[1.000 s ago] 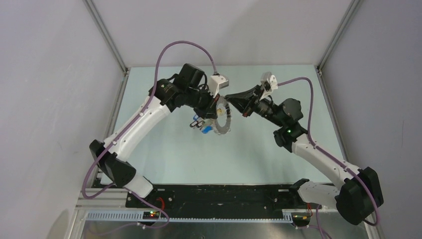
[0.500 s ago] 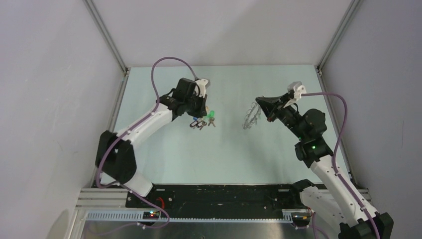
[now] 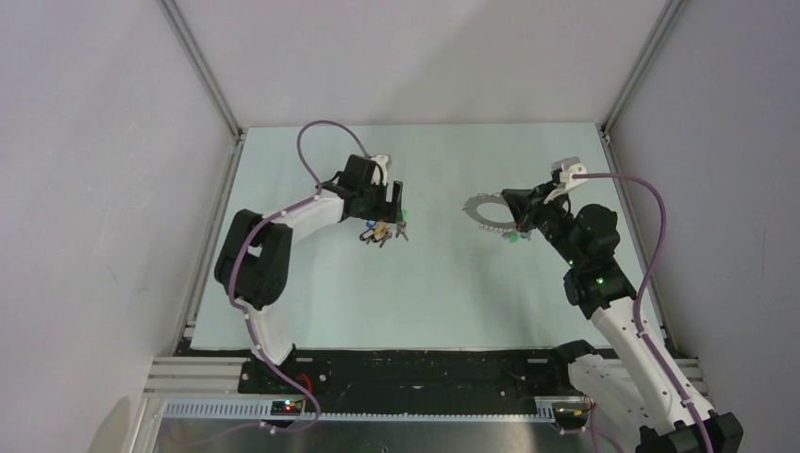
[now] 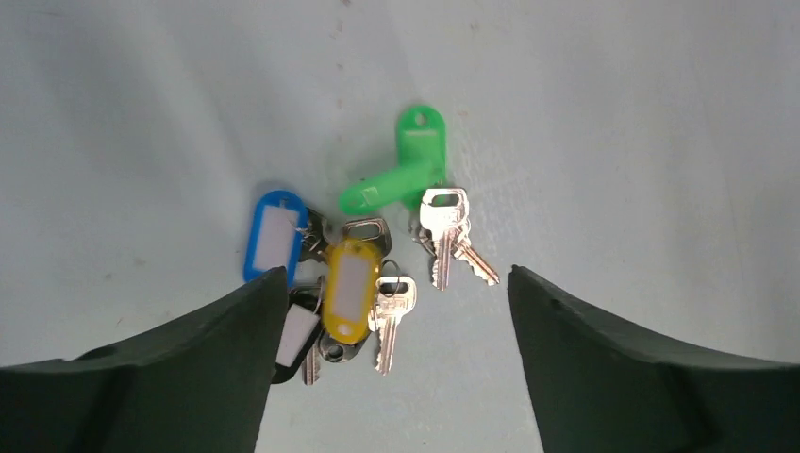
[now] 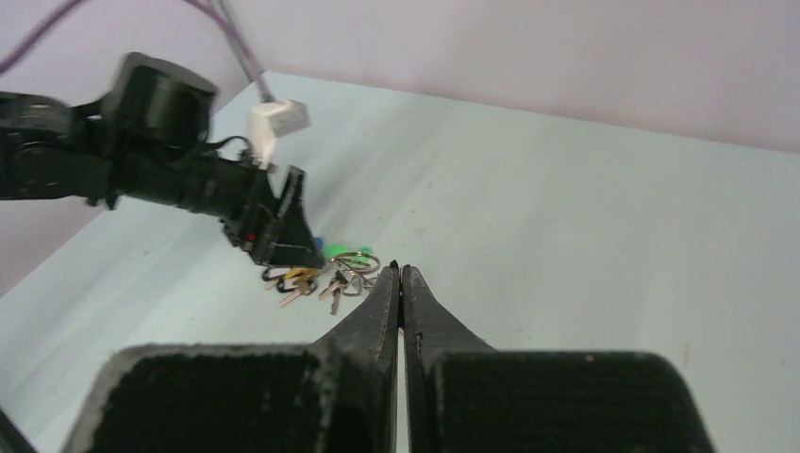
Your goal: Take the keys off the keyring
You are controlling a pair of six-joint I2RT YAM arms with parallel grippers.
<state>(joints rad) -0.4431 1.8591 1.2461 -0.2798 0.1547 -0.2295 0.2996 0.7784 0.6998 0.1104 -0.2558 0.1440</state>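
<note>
from above, the keys (image 3: 381, 232) are seen lying in a small heap on the pale table (image 3: 425, 293), right at the tip of the left gripper (image 3: 397, 209). the keyring (image 3: 483, 209) is found well apart to the right, its rim met by the tips of the right gripper (image 3: 510, 204), by which it appears to be pinched. in the left wrist view the jaws are spread wide and nothing is grasped; a blue tag (image 4: 274, 234), a yellow tag (image 4: 347, 289) and green tags (image 4: 404, 168) are shown lying loose with silver keys among them. in the right wrist view the fingers (image 5: 377, 316) are pressed flat together, and part of the ring is seen just left of their tips.
</note>
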